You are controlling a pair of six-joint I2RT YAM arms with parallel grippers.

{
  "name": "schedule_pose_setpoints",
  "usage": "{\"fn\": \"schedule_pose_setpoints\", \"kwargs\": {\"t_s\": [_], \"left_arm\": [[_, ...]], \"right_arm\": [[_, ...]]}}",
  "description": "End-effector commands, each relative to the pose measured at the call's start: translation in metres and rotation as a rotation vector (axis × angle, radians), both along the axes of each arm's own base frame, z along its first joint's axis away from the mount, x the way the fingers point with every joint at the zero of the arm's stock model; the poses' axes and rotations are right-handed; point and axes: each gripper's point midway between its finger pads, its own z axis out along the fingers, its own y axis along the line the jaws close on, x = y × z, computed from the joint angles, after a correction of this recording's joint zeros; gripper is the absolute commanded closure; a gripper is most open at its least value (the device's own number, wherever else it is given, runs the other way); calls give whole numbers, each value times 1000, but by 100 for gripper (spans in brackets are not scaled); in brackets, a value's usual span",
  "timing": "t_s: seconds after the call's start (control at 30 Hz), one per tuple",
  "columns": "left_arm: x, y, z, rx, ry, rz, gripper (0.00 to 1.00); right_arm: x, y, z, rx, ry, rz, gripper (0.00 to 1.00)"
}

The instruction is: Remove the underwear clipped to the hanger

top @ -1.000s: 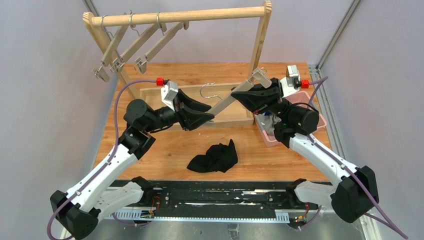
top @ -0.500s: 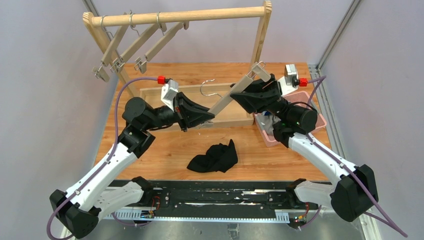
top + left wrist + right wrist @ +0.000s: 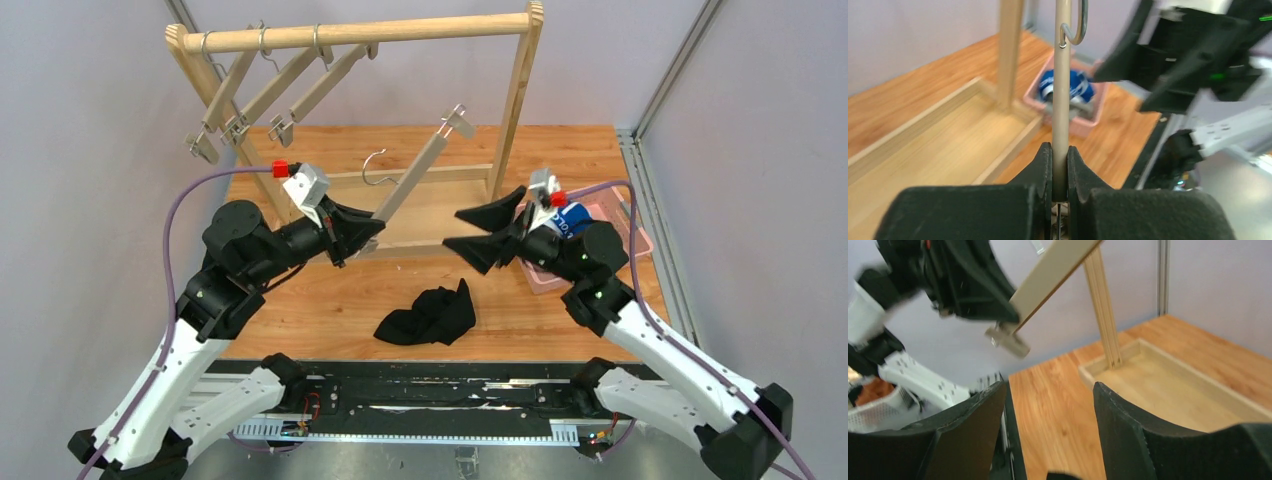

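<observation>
As the right gripper [image 3: 484, 222] withdraws open, the left gripper [image 3: 362, 236] alone clamps the bare hanger [image 3: 417, 178], the black brief [image 3: 428, 315] lying freed by the near edge.

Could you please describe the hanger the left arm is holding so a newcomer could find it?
Start at the wooden rack at the back of the table. In front of it, one pale hanger slants up from the left gripper, which is shut on its lower end. Unlike the three hangers on the rail, it hangs from nothing.

place: lab test cell | grey panels [image 3: 80, 150], aluminium posts [image 3: 678, 62], wooden table [image 3: 320, 300]
</observation>
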Motion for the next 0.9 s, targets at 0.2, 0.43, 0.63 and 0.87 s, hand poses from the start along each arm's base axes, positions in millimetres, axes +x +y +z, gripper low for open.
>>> {"fn": "schedule_pose_setpoints", "kwargs": {"t_s": [0.2, 0.43, 0.63, 0.87], "left_arm": [[39, 60, -81, 398, 196, 358, 100], [66, 52, -56, 403, 172, 400, 100], [82, 40, -44, 390, 179, 400, 100], [93, 35, -32, 396, 174, 409, 100]], "right_arm": [[-32, -15, -207, -732, 229, -201, 32], [-53, 2, -270, -904, 317, -104, 30], [-72, 32, -299, -973, 298, 24, 29], [-75, 39, -343, -1141, 364, 47, 29]]}}
